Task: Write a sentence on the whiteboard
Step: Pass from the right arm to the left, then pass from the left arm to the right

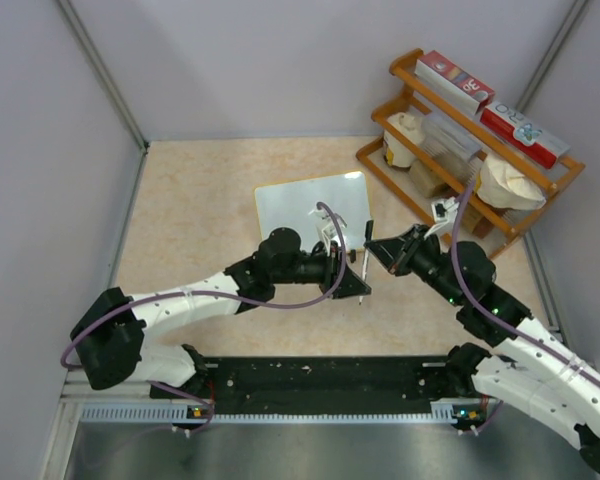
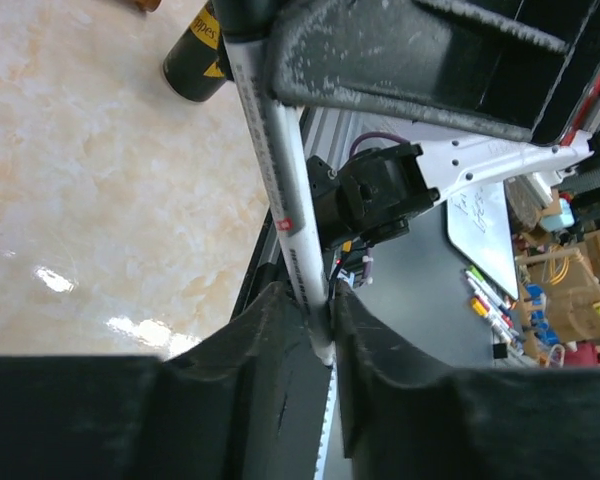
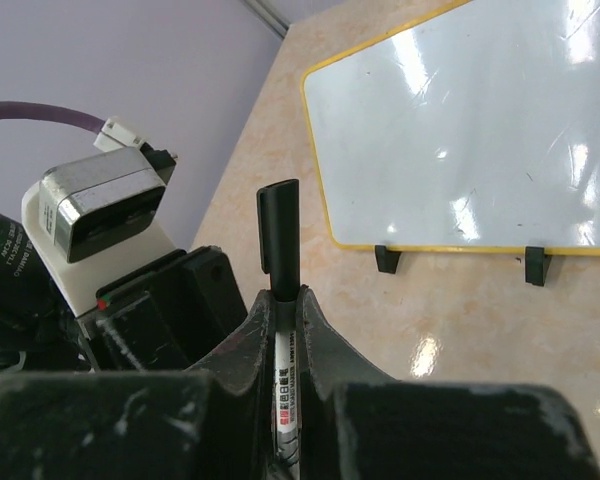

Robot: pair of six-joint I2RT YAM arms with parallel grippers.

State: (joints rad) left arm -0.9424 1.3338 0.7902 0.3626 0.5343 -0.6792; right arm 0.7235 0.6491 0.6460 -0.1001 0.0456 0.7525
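Observation:
The whiteboard (image 1: 310,205) lies flat on the tan table, its white face blank, with a thin yellow frame; the right wrist view shows it (image 3: 460,130) with two black feet on its near edge. A marker (image 1: 365,258) with a white barrel and black cap is held in the air just right of the board's near right corner. My left gripper (image 1: 361,290) is closing on the barrel's lower end (image 2: 280,170). My right gripper (image 1: 372,247) is shut on the marker just below the black cap (image 3: 278,235). Only the right jaws press the marker.
A wooden two-tier rack (image 1: 470,150) with boxes, cups and containers stands at the back right, close behind my right arm. Grey walls enclose the table on the left, back and right. A black rail (image 1: 330,380) runs along the near edge.

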